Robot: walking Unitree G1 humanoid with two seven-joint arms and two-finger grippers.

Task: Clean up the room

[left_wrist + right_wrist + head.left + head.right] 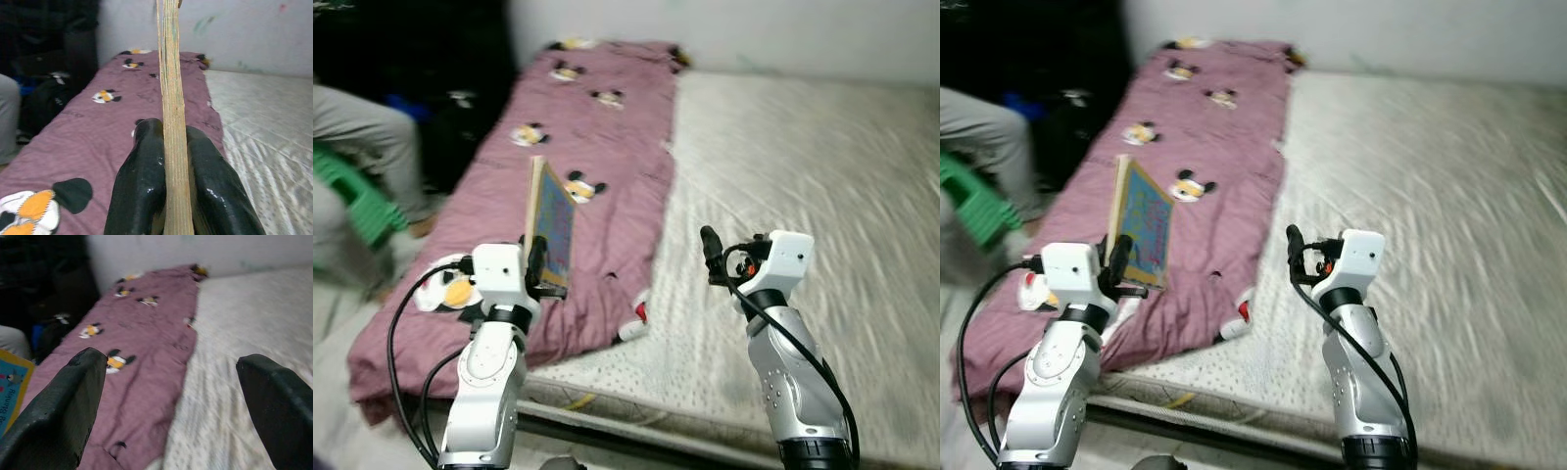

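A thin picture book [551, 223] with a blue cover and yellow border stands upright in my left gripper [537, 262], which is shut on its lower edge. In the left wrist view the book's page edge [172, 98] runs up between the two black fingers [142, 186]. The book hangs above a mauve blanket [578, 137] with cartoon mouse prints, spread along the left side of a bed. My right gripper [709, 247] is held up over the bare white mattress [813, 176], open, with nothing between its fingers [63, 401].
A person in grey trousers [372, 137] sits on a green stool [357, 201] left of the bed. Dark bags [450, 108] lie on the floor beside the blanket. A wall [754, 29] stands behind the bed.
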